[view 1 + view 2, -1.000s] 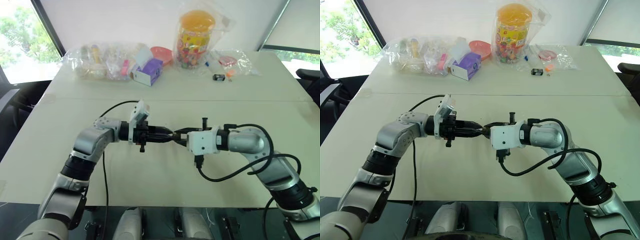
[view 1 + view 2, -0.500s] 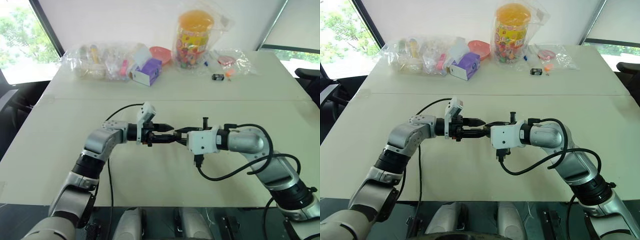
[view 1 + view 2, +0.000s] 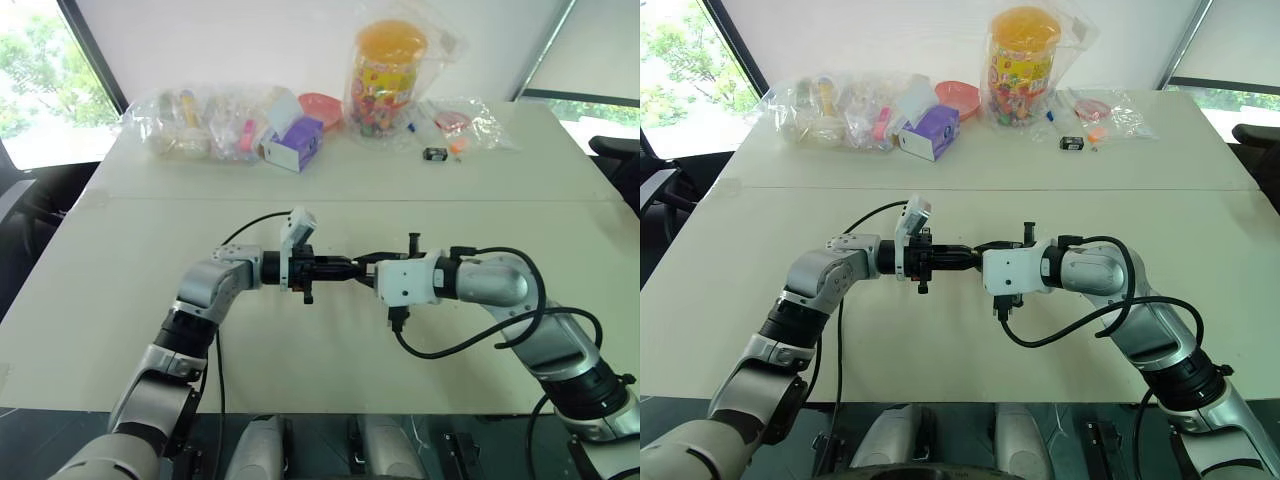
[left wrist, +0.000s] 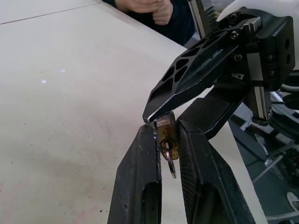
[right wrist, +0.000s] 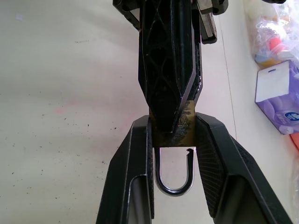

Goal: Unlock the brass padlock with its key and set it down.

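Both grippers meet fingertip to fingertip above the middle of the table [image 3: 120, 290]. My right gripper [image 5: 173, 120] is shut on the brass padlock [image 5: 181, 133], its two fingers pressing the body's sides. The silvery shackle [image 5: 174, 187] points back toward the right wrist, and one leg's notched end shows just outside the body. My left gripper [image 4: 166, 127] comes in level from the left and is shut on the padlock's [image 4: 167, 134] body, with the key sticking out of its bottom. In the head views the fingers hide the lock.
Along the table's far edge lie clear bags of small items [image 3: 200, 125], a purple and white box [image 3: 295, 143], a pink bowl [image 3: 322, 105], a bagged jar with an orange lid [image 3: 390, 75] and a small black item [image 3: 436, 154]. A person's hands [image 4: 149, 7] show beyond the table.
My left gripper has moved right up to the right gripper, and its fingers have gone from open to shut on the padlock's body. The right arm has held still.
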`<action>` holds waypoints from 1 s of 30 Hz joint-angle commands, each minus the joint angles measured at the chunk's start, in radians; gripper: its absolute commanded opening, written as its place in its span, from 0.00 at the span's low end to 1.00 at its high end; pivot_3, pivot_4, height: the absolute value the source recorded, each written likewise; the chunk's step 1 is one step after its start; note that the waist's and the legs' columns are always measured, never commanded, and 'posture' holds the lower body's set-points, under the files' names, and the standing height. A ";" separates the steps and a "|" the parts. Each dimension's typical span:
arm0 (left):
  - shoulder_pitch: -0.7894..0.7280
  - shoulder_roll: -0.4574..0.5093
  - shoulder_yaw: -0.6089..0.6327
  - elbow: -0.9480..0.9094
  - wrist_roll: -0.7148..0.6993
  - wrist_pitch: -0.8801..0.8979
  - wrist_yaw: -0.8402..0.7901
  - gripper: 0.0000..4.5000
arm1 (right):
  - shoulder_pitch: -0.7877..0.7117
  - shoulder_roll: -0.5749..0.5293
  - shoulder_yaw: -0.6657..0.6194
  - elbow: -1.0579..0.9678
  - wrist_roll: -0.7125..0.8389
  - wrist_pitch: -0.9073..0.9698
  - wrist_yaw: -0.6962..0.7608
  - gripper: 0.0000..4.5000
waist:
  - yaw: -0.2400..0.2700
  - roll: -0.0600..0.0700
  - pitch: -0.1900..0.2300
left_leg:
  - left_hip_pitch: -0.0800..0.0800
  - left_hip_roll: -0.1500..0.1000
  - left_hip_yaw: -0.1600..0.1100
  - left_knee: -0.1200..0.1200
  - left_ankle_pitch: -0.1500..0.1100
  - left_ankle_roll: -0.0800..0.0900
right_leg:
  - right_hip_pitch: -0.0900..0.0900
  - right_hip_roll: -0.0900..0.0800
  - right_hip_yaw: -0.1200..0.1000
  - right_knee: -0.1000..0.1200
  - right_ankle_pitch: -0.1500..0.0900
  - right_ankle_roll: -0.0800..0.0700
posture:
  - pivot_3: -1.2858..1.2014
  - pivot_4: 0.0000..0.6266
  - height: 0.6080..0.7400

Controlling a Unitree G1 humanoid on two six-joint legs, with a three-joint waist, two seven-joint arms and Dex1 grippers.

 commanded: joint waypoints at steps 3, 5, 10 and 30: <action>-0.022 -0.004 0.020 -0.005 0.002 0.000 0.016 0.01 | 0.007 -0.005 -0.019 -0.076 0.038 0.022 0.017 0.15 | 0.001 0.000 0.000 | 0.000 0.000 0.000 0.000 0.000 0.000 | 0.000 0.000 0.000 0.000 0.000 0.000 | 0.52 0.24 0.96; -0.025 0.000 0.027 0.000 0.001 0.002 0.016 0.01 | 0.022 -0.010 -0.032 -0.086 0.052 0.050 0.023 0.15 | 0.002 0.000 0.000 | 0.000 0.000 0.000 0.000 0.000 0.000 | 0.000 0.000 0.000 0.000 0.000 0.000 | 0.52 0.24 0.96; -0.028 0.018 0.038 -0.009 -0.008 0.010 0.001 0.00 | 0.061 -0.027 -0.093 -0.115 0.083 0.115 0.013 0.80 | 0.000 0.000 0.000 | 0.000 0.000 0.000 0.000 0.000 0.000 | 0.000 0.000 0.000 0.000 0.000 0.000 | 0.52 0.24 0.96; -0.041 0.037 0.062 -0.063 -0.065 0.099 -0.036 0.00 | 0.074 0.093 -0.136 -0.132 0.198 0.286 -0.158 0.01 | 0.000 0.000 0.000 | 0.000 0.000 0.000 0.000 0.000 0.000 | 0.000 0.000 0.001 0.000 0.000 0.000 | 0.52 0.24 0.96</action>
